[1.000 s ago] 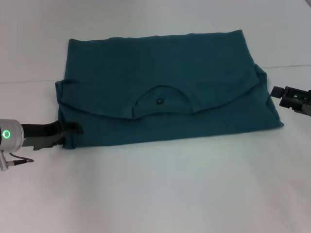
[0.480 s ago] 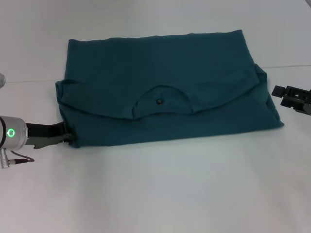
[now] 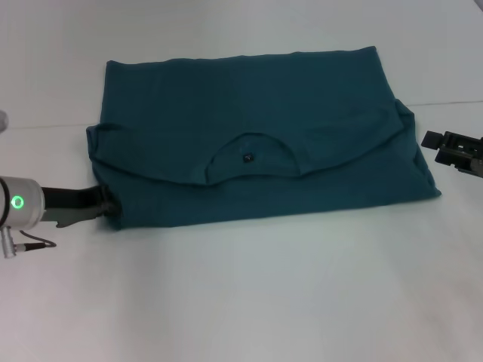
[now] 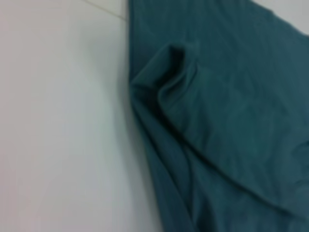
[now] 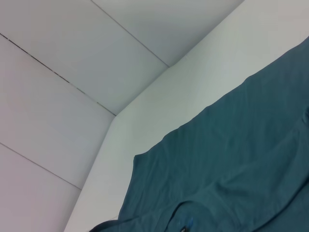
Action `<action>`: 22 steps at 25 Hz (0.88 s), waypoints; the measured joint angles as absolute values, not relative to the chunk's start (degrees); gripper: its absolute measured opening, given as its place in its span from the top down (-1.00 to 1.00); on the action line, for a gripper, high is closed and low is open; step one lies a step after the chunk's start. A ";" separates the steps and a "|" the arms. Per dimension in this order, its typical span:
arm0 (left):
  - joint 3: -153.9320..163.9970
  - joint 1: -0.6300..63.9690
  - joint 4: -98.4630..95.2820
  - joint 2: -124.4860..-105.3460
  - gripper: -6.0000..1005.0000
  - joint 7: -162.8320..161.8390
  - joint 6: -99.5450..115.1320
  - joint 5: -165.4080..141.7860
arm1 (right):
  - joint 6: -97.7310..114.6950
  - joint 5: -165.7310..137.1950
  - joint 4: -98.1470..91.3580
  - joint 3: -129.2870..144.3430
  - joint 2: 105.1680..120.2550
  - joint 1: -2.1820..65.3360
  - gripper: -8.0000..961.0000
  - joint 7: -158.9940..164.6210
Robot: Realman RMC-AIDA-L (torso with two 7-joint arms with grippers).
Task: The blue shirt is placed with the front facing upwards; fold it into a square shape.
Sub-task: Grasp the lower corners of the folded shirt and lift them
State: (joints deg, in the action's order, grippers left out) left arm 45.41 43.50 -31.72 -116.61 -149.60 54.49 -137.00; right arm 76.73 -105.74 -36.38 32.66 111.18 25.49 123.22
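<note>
My left claw (image 3: 108, 205) sits low at the near left corner of the blue shirt (image 3: 249, 143), its tips touching the cloth edge (whether they pinch it, I cannot tell). The shirt lies folded on the white table (image 3: 249, 294), stretching away toward my right claw (image 3: 432, 140), which hangs just off its far side edge.

One shirt (image 3: 249, 143) lies on one table (image 3: 249, 294) (teal, folded over on itself, so a single neckline (image 3: 249, 156) shows, with one small dark tag (image 3: 247, 158) inside it). Two grippers are in view: the left gripper (image 3: 109, 205) at the shirt's near-left corner, and the right gripper (image 3: 441, 143) just beside its right edge. One green light (image 3: 16, 201) glows on the left arm.
</note>
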 joint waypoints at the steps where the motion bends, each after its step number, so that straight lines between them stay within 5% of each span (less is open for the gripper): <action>1: 44.81 43.22 -32.04 -116.53 0.84 -149.09 55.13 -135.97 | 76.74 -105.73 -36.38 32.67 111.18 25.50 -0.49 123.22; 15: 40.62 39.46 -34.47 -115.61 0.90 -151.45 58.95 -131.63 | 76.54 -105.80 -36.38 32.70 111.18 25.66 -0.49 123.22; 22: 37.94 38.63 -34.55 -115.49 0.49 -155.51 60.58 -130.87 | 76.42 -106.03 -36.38 32.70 111.18 25.65 -0.49 123.22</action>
State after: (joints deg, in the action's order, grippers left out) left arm 37.94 38.63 -34.55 -115.49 -155.51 60.58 -130.87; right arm 76.42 -106.03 -36.38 32.70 111.18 25.65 123.22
